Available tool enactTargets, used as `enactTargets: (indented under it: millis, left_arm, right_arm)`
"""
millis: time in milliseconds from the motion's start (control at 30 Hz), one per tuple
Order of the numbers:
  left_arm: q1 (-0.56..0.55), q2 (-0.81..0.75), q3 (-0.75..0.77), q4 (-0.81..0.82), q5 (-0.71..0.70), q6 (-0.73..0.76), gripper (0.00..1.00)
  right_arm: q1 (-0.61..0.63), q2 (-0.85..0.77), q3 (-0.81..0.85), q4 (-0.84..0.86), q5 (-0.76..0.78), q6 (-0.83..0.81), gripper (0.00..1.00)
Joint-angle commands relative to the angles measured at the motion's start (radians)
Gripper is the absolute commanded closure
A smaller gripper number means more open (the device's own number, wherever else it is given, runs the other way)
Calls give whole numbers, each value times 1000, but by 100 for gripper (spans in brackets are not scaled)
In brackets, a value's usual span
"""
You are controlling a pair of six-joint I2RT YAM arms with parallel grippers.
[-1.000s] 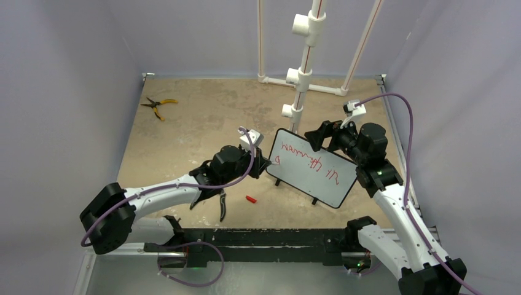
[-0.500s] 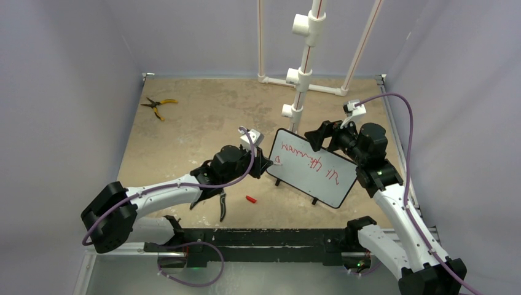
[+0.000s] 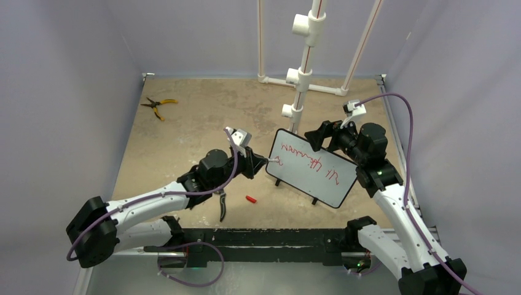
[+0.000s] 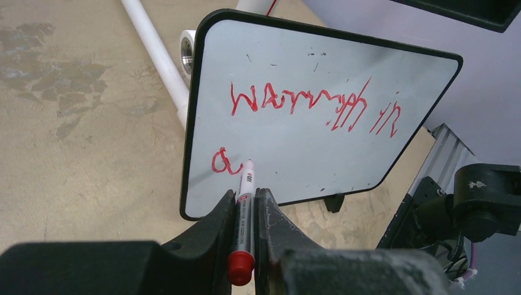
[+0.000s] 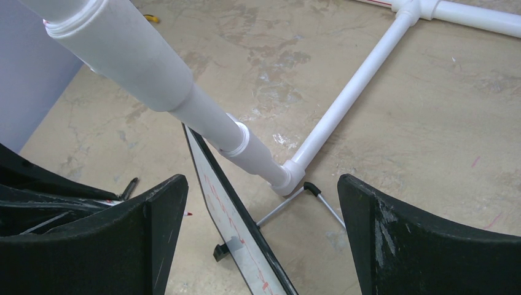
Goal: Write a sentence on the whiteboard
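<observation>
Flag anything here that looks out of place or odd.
A small red piece, possibly a marker cap, lies loose on the table near the whiteboard. Yellow-handled pliers sit in the far left corner, unrelated to writing. Nothing looks spilled or broken.

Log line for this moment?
left jaws: shut on marker | marker tip: at whiteboard, sentence's second line | right jaws: open over whiteboard's edge

White arm links (image 3: 150, 199), black joints (image 3: 92, 230), purple cables (image 3: 411, 132)
</observation>
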Motion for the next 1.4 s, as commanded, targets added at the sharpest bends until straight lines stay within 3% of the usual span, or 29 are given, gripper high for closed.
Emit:
enactTargets:
  millis: [0,200,433,767,1367]
  left_arm:
    - [-1,-82,-53,-7,-26,-33,100]
    - [-1,-124,-88,-19,-31,-59,100]
    - [-9,-130,-144,81,-72,-89,100]
    - [-140,-73,-135,170,-231,-53,100]
    - [-151,18,-125,265,-211,-83,100]
  right_arm:
    - [5,3,9,40,-8,-15,6]
    - [5,17,11,43,-11,-16,6]
    - [5,7,7,50,-20,-16,6]
    - [5,-45,15,47,33,-5,6]
    - [4,-70,-2,61,6,-19,6]
